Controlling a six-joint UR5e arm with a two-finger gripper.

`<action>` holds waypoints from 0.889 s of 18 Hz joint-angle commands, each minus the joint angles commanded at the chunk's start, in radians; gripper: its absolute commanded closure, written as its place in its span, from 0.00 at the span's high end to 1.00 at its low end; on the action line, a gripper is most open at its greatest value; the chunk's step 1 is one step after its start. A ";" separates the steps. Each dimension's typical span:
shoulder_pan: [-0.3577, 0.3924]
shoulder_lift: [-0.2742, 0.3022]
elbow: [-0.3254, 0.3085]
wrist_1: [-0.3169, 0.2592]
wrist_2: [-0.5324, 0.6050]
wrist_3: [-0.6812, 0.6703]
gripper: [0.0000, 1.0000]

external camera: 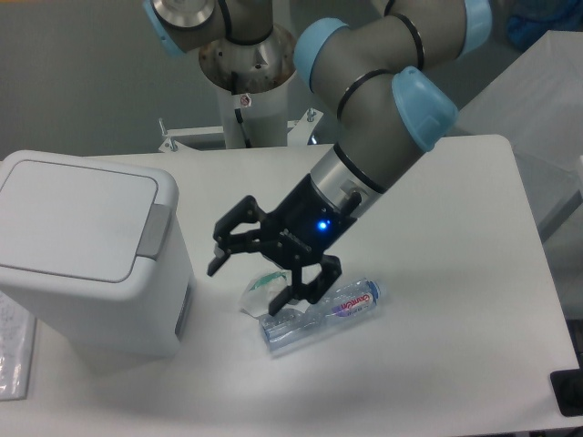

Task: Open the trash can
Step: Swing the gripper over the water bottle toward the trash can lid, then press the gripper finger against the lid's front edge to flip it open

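Nearest the camera, a crushed clear plastic bottle (321, 314) lies on the white table (455, 300). High above it hangs the gripper (248, 273), fingers spread apart and holding nothing, a blue light lit on its wrist. Left of the fingertips, apart from them, stands the trash can (86, 250), lid flat and closed, grey push tab (154, 231) facing the gripper.

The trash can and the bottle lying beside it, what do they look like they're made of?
The trash can looks like matte white moulded plastic: rounded corners, smooth even walls, with a grey push tab. The bottle seems to be thin clear plastic, see-through and crumpled, with a printed label.
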 joint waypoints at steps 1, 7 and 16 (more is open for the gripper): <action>-0.002 0.020 -0.026 0.003 0.002 0.003 1.00; -0.035 0.060 -0.057 0.006 0.014 0.045 1.00; -0.064 0.031 -0.088 0.127 0.098 0.040 1.00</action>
